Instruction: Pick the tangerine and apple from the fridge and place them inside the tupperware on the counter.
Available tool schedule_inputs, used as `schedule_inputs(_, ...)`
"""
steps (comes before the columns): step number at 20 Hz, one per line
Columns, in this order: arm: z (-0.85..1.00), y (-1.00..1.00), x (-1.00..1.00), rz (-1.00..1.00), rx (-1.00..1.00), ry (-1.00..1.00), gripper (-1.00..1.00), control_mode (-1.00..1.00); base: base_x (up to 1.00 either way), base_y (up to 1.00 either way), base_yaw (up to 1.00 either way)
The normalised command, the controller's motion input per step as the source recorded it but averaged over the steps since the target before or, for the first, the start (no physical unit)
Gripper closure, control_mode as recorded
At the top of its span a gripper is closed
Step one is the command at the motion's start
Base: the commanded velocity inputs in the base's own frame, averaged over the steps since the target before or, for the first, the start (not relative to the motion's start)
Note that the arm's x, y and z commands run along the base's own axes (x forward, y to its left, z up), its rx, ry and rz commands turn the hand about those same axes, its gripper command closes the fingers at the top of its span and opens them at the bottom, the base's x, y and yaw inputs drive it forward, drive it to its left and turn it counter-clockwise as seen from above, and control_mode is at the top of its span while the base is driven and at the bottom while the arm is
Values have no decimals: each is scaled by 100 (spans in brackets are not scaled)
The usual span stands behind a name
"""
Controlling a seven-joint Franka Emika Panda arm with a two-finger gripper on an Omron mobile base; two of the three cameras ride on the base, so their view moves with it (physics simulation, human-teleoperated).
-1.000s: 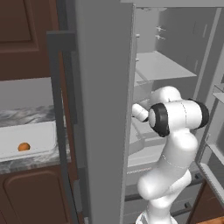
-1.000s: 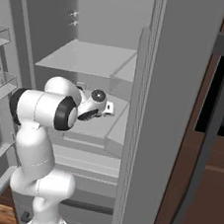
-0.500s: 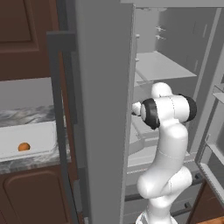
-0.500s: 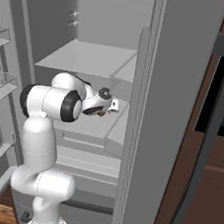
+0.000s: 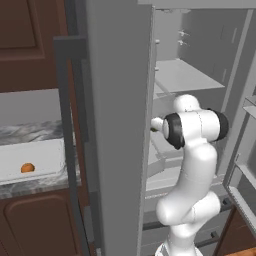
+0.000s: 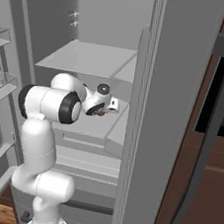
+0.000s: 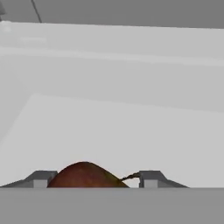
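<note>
- The robot arm reaches into the open fridge [image 6: 181,92], its tool [image 6: 104,112] held low over a pale grey shelf [image 6: 90,124] in the middle of the compartment.
- Seen from the hand camera, the apple [image 7: 85,175], a dark reddish-brown ball with a thin brown stem pointing right, sits between the two dark finger tips [image 7: 151,177] of the tool.
- The tool is closed around the apple, one tip at each side of the fruit; the left tip touches it, while the right tip meets the stem end.
- Beyond the apple, the hand camera shows the bare shelf floor running back to a pale rear wall.
- From the right base camera, a small brownish patch shows just under the tool, at the shelf's front part; it is too small there to make out more.
- From the left base camera, the arm's white wrist [image 5: 157,124] passes behind the edge of the grey fridge door [image 5: 117,125], which hides the tool.
- A long dark bar handle [image 5: 67,140] runs down the outer face of that door.
- To the left of the fridge, the marbled surface [image 5: 30,182] carries the white tray [image 5: 45,155], which lies flat above dark brown cabinet doors.
- The tangerine [image 5: 27,168], a small bright orange ball, lies inside the tray near its front rim, well apart from the fridge and the arm.
- A second, higher shelf [image 6: 86,56] spans the fridge above the arm's hand.
</note>
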Motion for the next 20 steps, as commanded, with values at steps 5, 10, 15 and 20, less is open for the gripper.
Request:
schedule_inputs(5,0,-5,-100,-9,0,-14,100,-100,0,0,0)
schedule_inputs(10,2,-23,-100,-10,3,-22,100,-100,0,0,0)
schedule_inputs(15,57,-43,-100,-2,3,-10,100,-100,0,0,0)
schedule_inputs(20,93,-6,-100,0,0,0,100,-100,0,0,0)
